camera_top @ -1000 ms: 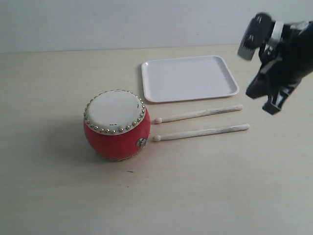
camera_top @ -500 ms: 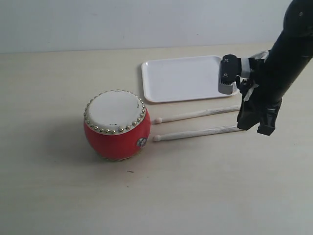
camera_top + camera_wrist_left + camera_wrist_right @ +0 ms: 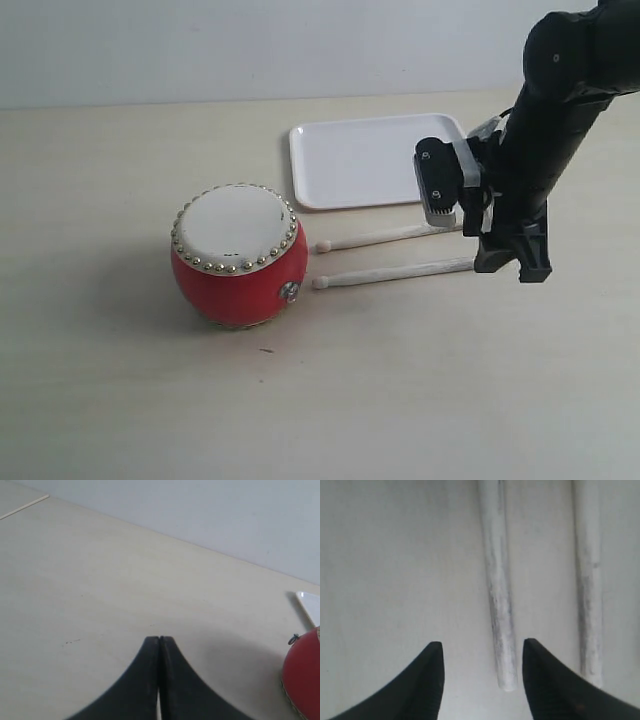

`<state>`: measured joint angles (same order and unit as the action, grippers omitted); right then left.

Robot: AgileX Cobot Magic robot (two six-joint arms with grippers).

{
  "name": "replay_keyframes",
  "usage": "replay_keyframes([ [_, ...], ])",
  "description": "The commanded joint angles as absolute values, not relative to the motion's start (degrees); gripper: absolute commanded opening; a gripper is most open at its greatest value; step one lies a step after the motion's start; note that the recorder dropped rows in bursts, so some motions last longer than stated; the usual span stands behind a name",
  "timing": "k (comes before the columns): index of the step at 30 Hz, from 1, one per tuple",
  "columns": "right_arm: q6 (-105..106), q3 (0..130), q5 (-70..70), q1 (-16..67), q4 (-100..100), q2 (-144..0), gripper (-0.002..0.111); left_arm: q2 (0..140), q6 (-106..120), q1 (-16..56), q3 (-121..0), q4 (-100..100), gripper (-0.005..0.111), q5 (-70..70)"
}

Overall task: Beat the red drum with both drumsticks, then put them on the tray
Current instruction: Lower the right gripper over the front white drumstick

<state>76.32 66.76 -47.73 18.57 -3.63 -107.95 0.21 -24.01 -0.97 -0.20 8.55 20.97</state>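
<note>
A pale table [image 3: 120,400] is seen from above in the exterior view. The red drum [image 3: 238,255] stands left of centre, skin up. The white tray [image 3: 330,165] lies at upper centre, and nothing is seen in it. Two drumsticks lie side by side on the table at centre right, between drum and tray, with their bead tips pointing at the drum. The upper stick [image 3: 385,238] runs just below the tray's rim, and the lower stick [image 3: 395,272] lies beside it.

The right gripper [image 3: 512,262] is lowered over the sticks' thick ends at the right of the frame. In the right wrist view its jaws are spread wide and nothing is held. The butt of one stick [image 3: 496,580] lies between them, nearer one finger, and the other stick [image 3: 587,580] lies outside. The left gripper [image 3: 159,640] is pressed closed and empty above bare table, with the drum at the frame edge.

The task is judged to be at its start. No stick has yet been lifted, so the beating and the placing on the tray both remain.
</note>
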Motion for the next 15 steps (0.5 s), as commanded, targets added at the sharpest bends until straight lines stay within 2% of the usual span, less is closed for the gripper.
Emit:
replay_keyframes([
  [1,76.85,67.26,-46.52,18.7,0.61,-109.47,0.048,0.0,-24.2,-1.04,0.0,8.73,0.0,20.54],
  [15,76.75,67.26,-42.12,18.7,0.0,-112.71,0.048,0.0,-24.2,-1.04,0.0,8.73,0.0,20.54],
])
